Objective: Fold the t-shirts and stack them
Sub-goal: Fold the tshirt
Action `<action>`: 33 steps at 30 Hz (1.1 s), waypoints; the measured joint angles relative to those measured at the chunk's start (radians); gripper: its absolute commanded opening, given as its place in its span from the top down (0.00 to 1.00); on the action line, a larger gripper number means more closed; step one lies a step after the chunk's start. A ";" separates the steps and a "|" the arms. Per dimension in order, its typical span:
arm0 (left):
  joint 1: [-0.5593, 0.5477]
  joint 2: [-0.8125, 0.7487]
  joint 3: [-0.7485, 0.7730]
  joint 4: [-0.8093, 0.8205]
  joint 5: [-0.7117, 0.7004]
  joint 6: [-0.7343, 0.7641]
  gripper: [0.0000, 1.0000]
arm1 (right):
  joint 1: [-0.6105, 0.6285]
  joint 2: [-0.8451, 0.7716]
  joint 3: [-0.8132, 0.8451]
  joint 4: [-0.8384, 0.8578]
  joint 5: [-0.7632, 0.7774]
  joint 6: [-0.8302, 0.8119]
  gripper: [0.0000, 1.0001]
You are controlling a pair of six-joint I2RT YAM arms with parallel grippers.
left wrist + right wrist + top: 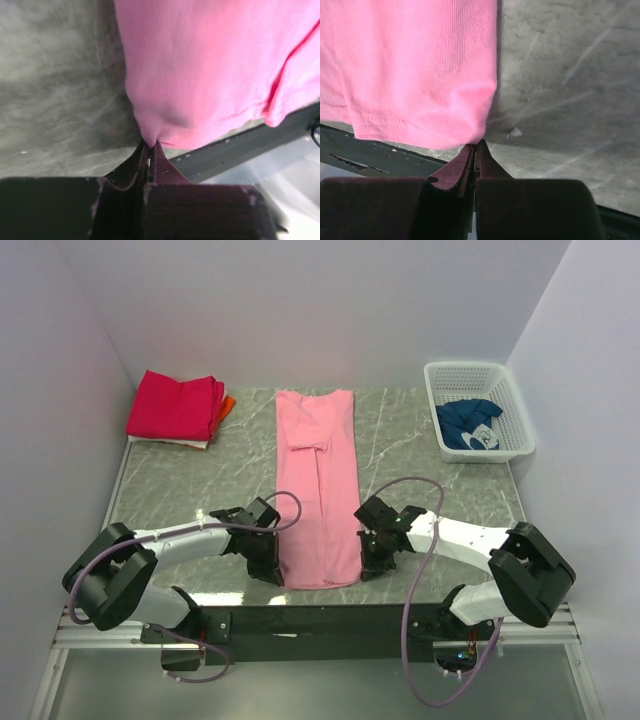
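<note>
The left tool (149,146) is closed to a thin slit, and one near hem corner of the light pink cloth t-shirt (318,490) is pinched at its dark tips, where a small peak of fabric is drawn up. The right tool (476,145) is closed just as tightly on the opposite hem corner. Between the two tools the hem is stretched across the near edge of the grey-green marbled worktop (180,490), and ahead of them the garment is laid out as a long narrow strip with the sleeves turned in. Both corners are probably held level and at once so that the hem can be carried evenly forward towards the collar, halving the strip without skewing it. Far ahead and outward of the left tool, a folded magenta-red t-shirt (175,405) is set in the corner, presumably as the stack to be joined, with only a sliver of an orange t-shirt (228,405) showing beside it. Far ahead and outward of the right tool, a dark blue t-shirt (470,425) with white print is left crumpled in the white plastic mesh basket (470,367), seemingly waiting its turn. How many layers are caught between the tips cannot be made out, since the bite is hidden by the tips themselves. A pale layer under the stack cannot be identified, and the blue shirt's print is too small to read.
</note>
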 measured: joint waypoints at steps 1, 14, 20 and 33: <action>-0.001 0.001 0.009 -0.007 -0.014 0.004 1.00 | 0.000 -0.010 0.004 -0.012 0.007 0.002 1.00; -0.002 0.014 0.238 -0.123 -0.190 0.042 1.00 | -0.007 -0.031 0.194 -0.124 0.108 -0.002 1.00; 0.004 0.080 0.315 -0.146 -0.240 0.078 1.00 | -0.044 0.046 0.272 -0.144 0.138 -0.034 1.00; 0.120 0.273 0.521 -0.188 -0.261 0.203 1.00 | -0.175 0.268 0.521 -0.183 0.151 -0.154 1.00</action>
